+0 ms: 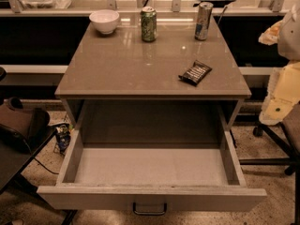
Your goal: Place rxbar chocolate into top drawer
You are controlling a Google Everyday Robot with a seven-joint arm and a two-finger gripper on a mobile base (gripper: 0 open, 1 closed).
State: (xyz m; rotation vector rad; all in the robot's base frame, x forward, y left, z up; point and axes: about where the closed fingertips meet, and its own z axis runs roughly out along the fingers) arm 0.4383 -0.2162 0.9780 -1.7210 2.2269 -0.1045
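The rxbar chocolate (195, 72), a flat black wrapper with white lettering, lies on the right front part of the cabinet top (117, 69). The top drawer (150, 168) is pulled wide open below it. Its pale floor is bare, and a dark loop handle (149, 209) sits on its front panel. My gripper (270, 33) is at the right edge of the view on the pale arm (286, 83). It is beside the cabinet, to the right of and apart from the rxbar, and holds nothing that I can see.
A white bowl (104, 21), a green can (148, 24) and a silver-blue can (203, 21) stand along the back of the cabinet top. A dark chair (18, 125) is at the left. An office chair base (276, 149) is at the right.
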